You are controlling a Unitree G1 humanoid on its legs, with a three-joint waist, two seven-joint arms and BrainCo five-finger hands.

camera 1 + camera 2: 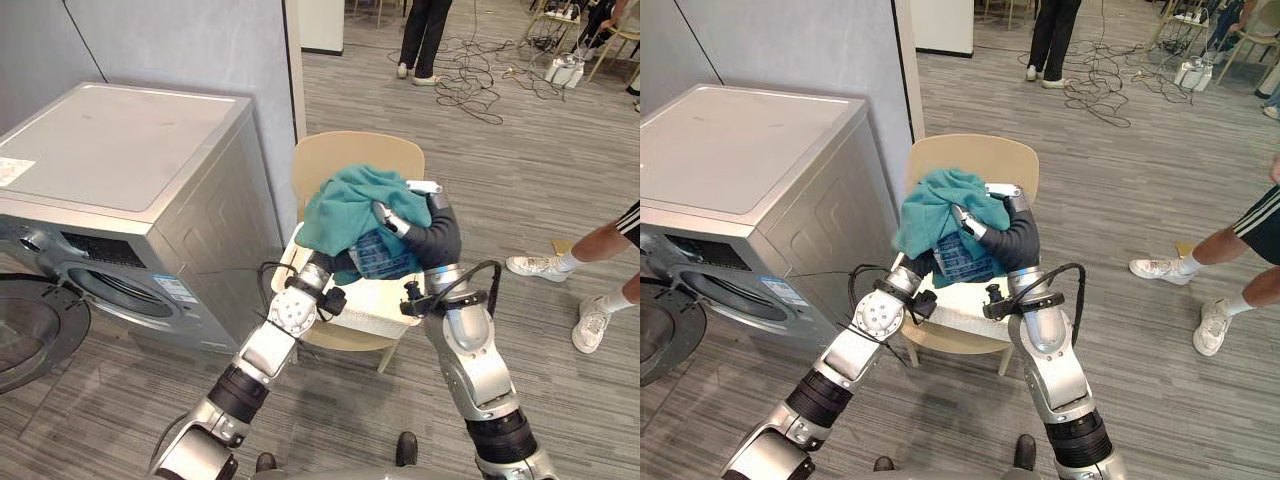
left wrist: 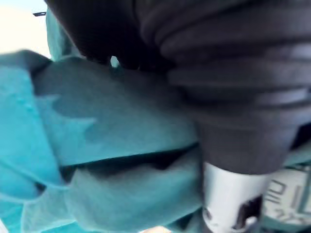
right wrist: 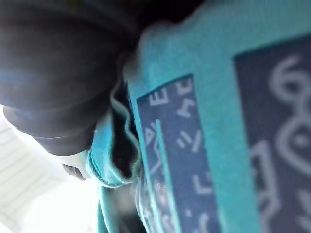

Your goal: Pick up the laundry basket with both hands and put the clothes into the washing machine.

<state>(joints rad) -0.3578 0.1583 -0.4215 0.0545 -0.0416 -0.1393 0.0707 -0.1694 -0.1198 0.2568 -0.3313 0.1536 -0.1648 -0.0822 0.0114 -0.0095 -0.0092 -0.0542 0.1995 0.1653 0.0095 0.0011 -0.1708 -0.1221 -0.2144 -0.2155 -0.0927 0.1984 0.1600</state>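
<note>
Basket (image 1: 375, 305) on the chair (image 1: 350, 150) sits between my hands, washing machine (image 1: 120, 160) off left; right hand (image 1: 432, 240) grips the teal clothes (image 1: 345, 210), left hand (image 2: 228, 87) buried, grip unreadable.

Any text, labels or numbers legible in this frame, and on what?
On the washing machine, top sticker: too small to read.
Its front label: too small to read.
On the teal garment, dark blue patch with pale characters: blurred, unreadable.
Nothing can be quoted.
</note>
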